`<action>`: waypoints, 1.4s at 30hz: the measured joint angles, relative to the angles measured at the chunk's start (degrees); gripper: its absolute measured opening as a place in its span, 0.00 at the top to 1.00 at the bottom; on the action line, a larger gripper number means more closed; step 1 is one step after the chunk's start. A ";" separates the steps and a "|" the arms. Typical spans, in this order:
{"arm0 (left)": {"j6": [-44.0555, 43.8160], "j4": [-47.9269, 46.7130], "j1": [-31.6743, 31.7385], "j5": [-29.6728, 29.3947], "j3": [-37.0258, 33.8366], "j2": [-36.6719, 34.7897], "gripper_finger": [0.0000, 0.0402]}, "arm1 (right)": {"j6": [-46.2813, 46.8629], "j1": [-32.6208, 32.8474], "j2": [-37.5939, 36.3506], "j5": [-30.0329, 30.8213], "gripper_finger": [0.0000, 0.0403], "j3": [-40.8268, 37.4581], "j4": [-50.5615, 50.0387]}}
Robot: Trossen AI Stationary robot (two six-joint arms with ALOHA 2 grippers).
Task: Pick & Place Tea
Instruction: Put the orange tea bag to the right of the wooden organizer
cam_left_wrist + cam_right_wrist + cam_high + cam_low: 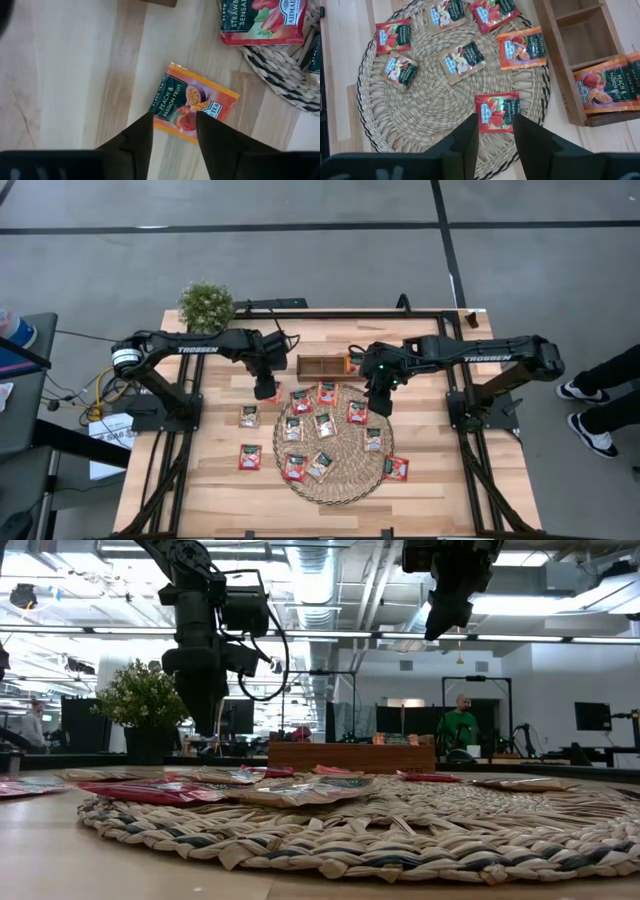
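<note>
An orange tea sachet (195, 102) lies flat on the bare wood just left of the wicker mat (333, 480). My left gripper (173, 117) hangs open above its near edge, clear of the table in the low view (205, 715). Several more tea sachets, red and beige, lie flat on the mat, among them a red one (497, 112). My right gripper (496, 120) stands open high above that red one (445, 620). Behind the mat sits the wooden tray (325, 366), where orange sachets (605, 90) stand in one end compartment.
Two sachets (248, 416) (249, 457) lie on the wood left of the mat and one (396, 468) at its right rim. A potted plant (206, 305) stands at the far left corner. A person's legs (600, 400) show beyond the table's right edge.
</note>
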 joint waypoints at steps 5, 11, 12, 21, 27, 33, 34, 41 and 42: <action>2.08 3.07 0.02 -0.24 -1.46 -0.04 0.61 | 0.00 0.00 0.02 0.00 0.72 0.02 0.10; 3.91 4.83 0.00 -1.99 -2.19 -0.02 0.61 | -0.04 0.00 0.04 0.02 0.72 0.04 0.52; 4.07 4.83 0.00 -1.99 -2.21 -0.02 0.61 | -0.10 0.00 0.04 0.02 0.72 0.04 0.69; 4.94 5.77 0.00 -2.04 -2.21 4.35 0.61 | -0.46 0.00 0.06 0.04 0.72 0.07 2.40; 5.58 6.97 0.00 -3.66 -2.25 9.13 0.61 | -0.46 0.00 0.07 0.04 0.72 0.07 2.42; 5.78 6.16 0.00 -2.41 -1.99 11.32 0.61 | -0.46 0.00 0.07 0.02 0.72 0.07 2.43; 5.78 6.16 0.00 -2.24 -1.99 11.34 0.61 | -0.45 0.00 0.07 0.02 0.72 0.07 2.42; 5.57 6.03 -0.02 -2.18 -2.05 11.43 0.63 | -0.46 0.11 0.07 0.00 0.72 0.07 2.43; 5.26 6.05 -0.02 -2.16 -2.05 11.45 0.65 | -0.45 0.11 0.07 -0.02 0.72 0.07 2.43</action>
